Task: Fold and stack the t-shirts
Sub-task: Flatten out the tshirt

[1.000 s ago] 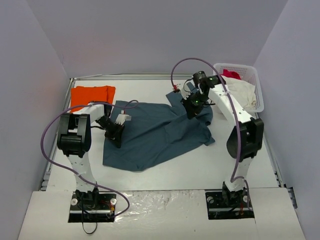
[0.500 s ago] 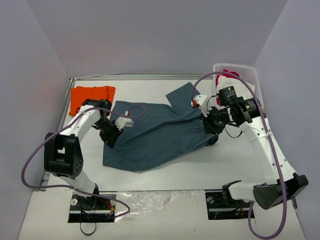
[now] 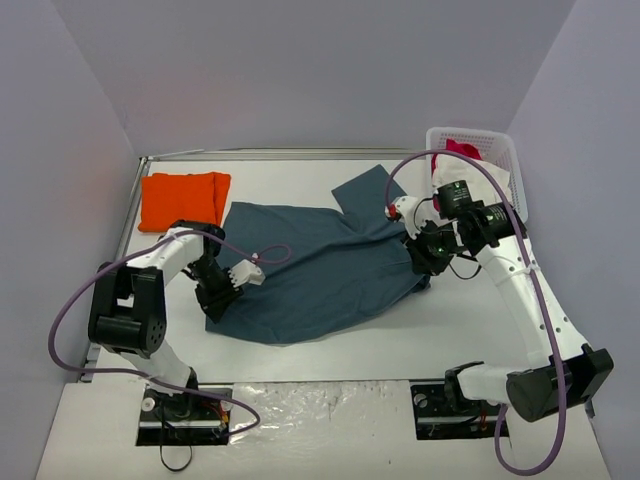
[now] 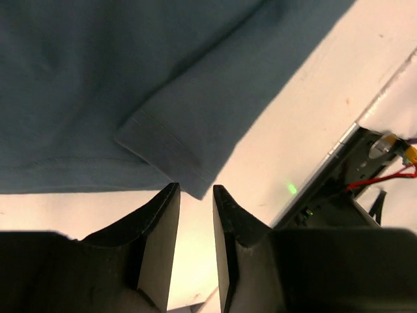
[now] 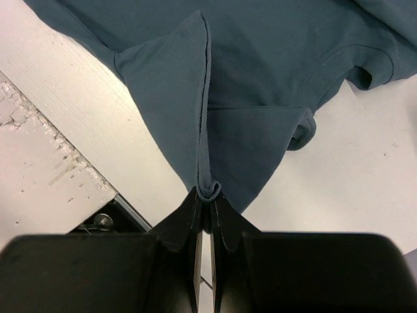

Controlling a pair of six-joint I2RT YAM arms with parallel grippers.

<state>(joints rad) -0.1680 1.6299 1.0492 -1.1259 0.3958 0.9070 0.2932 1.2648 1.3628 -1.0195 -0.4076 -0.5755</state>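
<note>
Slate-blue cloth covers the middle of the bench (image 3: 450, 330): the slate-blue t-shirt (image 3: 320, 270) lies opened out but crooked, its body rumpled, one sleeve pointing toward the far edge and its right side bunched. The orange t-shirt (image 3: 183, 198) sits in the far left corner as a compact folded rectangle, so that half of the job looks done.

The right gripper (image 5: 204, 195) has its jaws closed on a ridge of the blue shirt's right side, the cloth drawn up from the bench into a pinched crease. The left gripper (image 4: 193, 190) is low at the shirt's left side – its jaws stand slightly parted with nothing between them, and the corner of a sleeve hem (image 4: 166, 147) lies just at their tips.

What remains, by my reading, is most of the blue shirt's work – flattening, folding it down, then setting it on the orange one. A white basket (image 3: 505, 150) with other garments stands in the far right corner.
</note>
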